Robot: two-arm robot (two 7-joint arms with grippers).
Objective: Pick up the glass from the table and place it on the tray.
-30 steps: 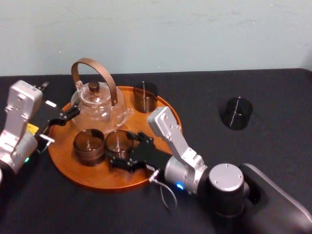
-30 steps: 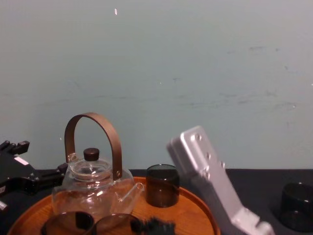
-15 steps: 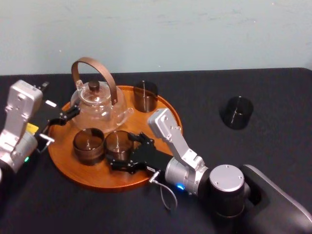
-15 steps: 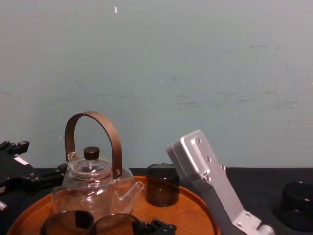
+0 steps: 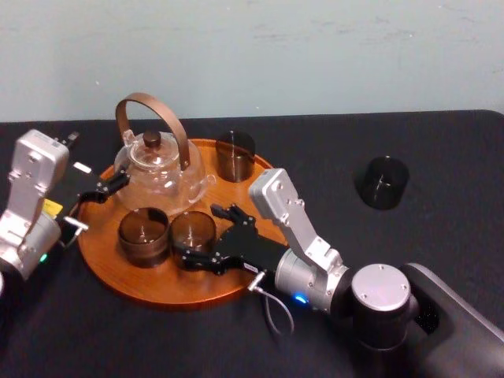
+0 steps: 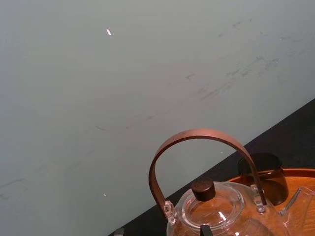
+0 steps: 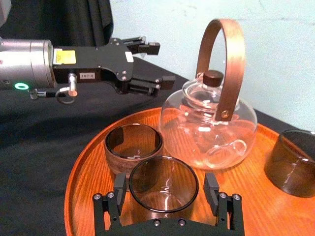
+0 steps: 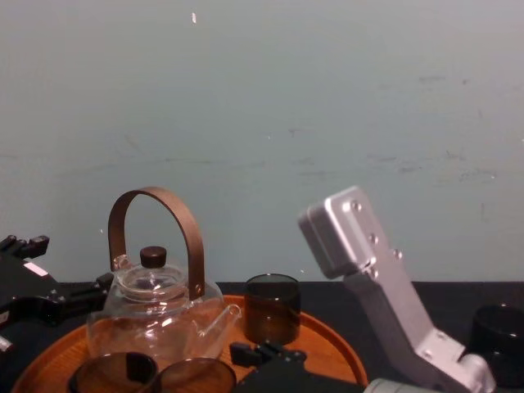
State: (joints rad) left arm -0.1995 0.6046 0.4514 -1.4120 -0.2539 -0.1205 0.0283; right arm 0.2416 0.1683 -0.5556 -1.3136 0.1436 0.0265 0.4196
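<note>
While apart about one glass point(image 7: 163, 187) on the tray point(image 7: 84, 196), right tool point(image 7: 166, 180); teapot point(image 7: 206, 123) alongside

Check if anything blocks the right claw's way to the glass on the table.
Nothing visible does. The right claw is open at a placed glass on the tray; the target glass stands alone farther right, bare table between. The left claw is parked beside the teapot.

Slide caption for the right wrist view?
Open right gripper straddling a smoky glass cup on the round orange-brown wooden tray, beside a matching cup and clear glass teapot; left gripper idle beyond.
</note>
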